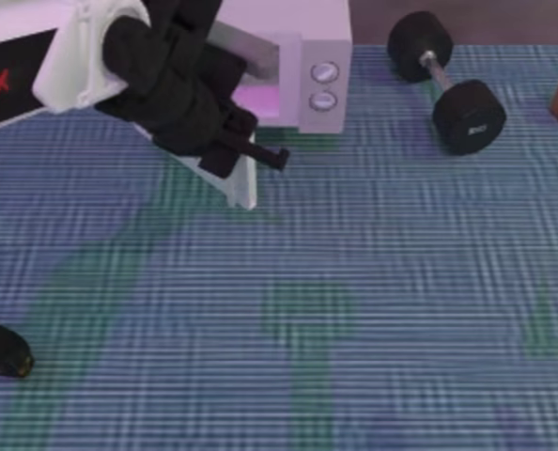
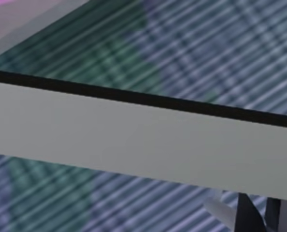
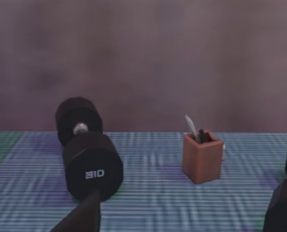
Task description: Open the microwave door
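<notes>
Currently, from my console: microwave [image 1: 302, 70] at table [image 1: 354, 310] far edge, left of centre. Microwave door [image 1: 241, 183] swung out toward front, cavity exposed. Left hand [image 1: 260, 150] at door's edge; grip state unclear. Dumbbell [image 1: 445, 80] right of microwave. Right hand unseen.

Pale microwave [image 1: 307, 66] at the table's far edge, two silver knobs; its door [image 1: 241, 183] swung open toward the front
</notes>
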Controlling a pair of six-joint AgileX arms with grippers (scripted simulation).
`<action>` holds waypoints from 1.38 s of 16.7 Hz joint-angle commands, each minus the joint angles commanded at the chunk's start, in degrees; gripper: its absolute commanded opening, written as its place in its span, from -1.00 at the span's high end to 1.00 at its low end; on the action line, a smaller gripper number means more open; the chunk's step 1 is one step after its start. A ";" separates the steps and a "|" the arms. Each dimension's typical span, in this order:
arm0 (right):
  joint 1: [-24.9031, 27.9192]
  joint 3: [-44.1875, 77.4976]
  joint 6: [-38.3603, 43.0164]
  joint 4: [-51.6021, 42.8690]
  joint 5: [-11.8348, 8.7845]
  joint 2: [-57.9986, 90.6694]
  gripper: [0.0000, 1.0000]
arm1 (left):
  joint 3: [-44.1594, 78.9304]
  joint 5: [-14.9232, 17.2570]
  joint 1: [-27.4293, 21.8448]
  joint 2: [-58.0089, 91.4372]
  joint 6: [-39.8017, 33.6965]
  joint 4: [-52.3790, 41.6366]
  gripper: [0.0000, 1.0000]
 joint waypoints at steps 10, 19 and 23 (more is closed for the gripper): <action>0.00 0.00 0.00 0.00 0.00 0.00 -1.00 | -1.35 1.40 0.90 -1.32 2.55 0.30 1.00; 0.00 0.00 0.00 0.00 0.00 0.00 -1.00 | -1.35 1.40 0.90 -1.32 2.55 0.30 1.00; 0.00 0.00 0.00 0.00 0.00 0.00 -1.00 | -1.35 1.40 0.90 -1.32 2.55 0.30 1.00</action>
